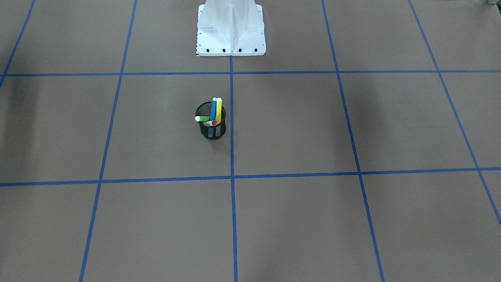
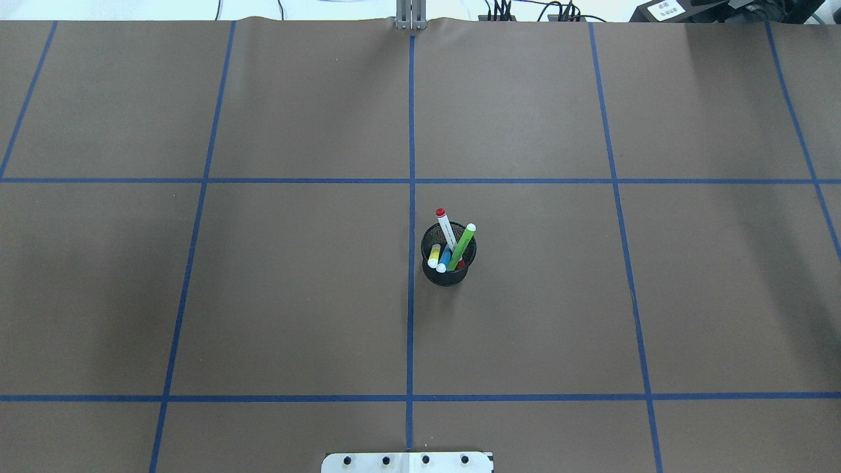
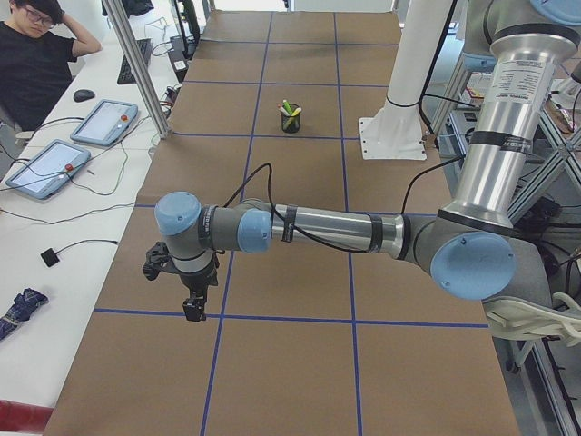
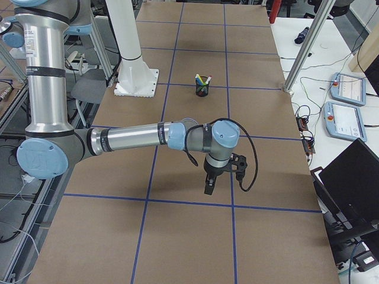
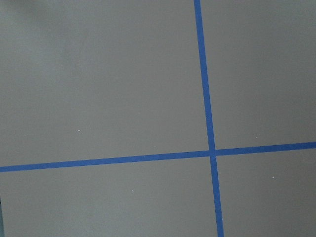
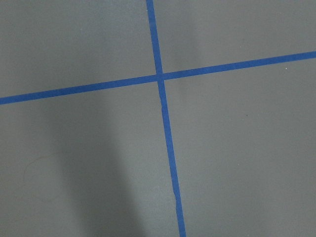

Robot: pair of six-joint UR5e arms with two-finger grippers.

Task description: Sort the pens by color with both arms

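All four pens stand in a black mesh cup (image 1: 211, 127) near the table's middle, also in the overhead view (image 2: 448, 266). They are the blue pen (image 1: 213, 110), the yellow pen (image 1: 219, 109), the light green pen (image 1: 202, 118) and the white pen with the red cap (image 2: 445, 226). My left gripper (image 3: 192, 309) shows only in the exterior left view, far from the cup near the table's end. My right gripper (image 4: 208, 188) shows only in the exterior right view, near the other end. I cannot tell whether either is open or shut. Both wrist views show only brown table and blue tape.
The white base pedestal (image 1: 231, 31) stands at the robot's side of the table. Blue tape lines divide the brown surface into squares. A seated operator (image 3: 36, 54) and tablets (image 3: 104, 123) are beside the table. A laptop (image 4: 349, 183) and metal posts stand on the other side.
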